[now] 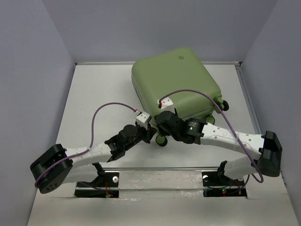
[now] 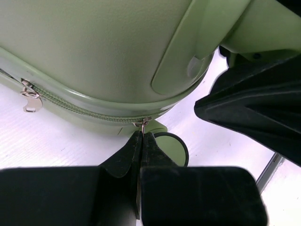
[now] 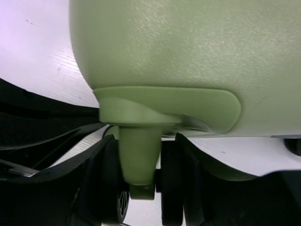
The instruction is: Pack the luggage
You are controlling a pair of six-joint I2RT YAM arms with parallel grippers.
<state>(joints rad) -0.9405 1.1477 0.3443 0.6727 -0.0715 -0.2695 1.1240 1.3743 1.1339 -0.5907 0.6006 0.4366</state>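
The luggage (image 1: 176,80), a light olive-green hard-shell suitcase, lies shut and flat at the back of the table, wheels toward me. My left gripper (image 1: 149,134) is at its near left corner. In the left wrist view my left gripper (image 2: 142,136) is shut on a small metal zipper pull (image 2: 142,124) on the green zipper line, just above a wheel (image 2: 175,147). A second zipper pull (image 2: 29,96) hangs further left. My right gripper (image 1: 164,123) is closing around the near corner wheel; in the right wrist view its fingers (image 3: 101,174) flank the caster stem (image 3: 137,155) and its black wheel discs.
Other wheels (image 1: 222,104) stick out at the suitcase's right corner. Grey walls enclose the white table (image 1: 94,94) on three sides. The two arms meet close together at the suitcase's near corner; the right gripper's body (image 2: 254,108) fills the right of the left wrist view.
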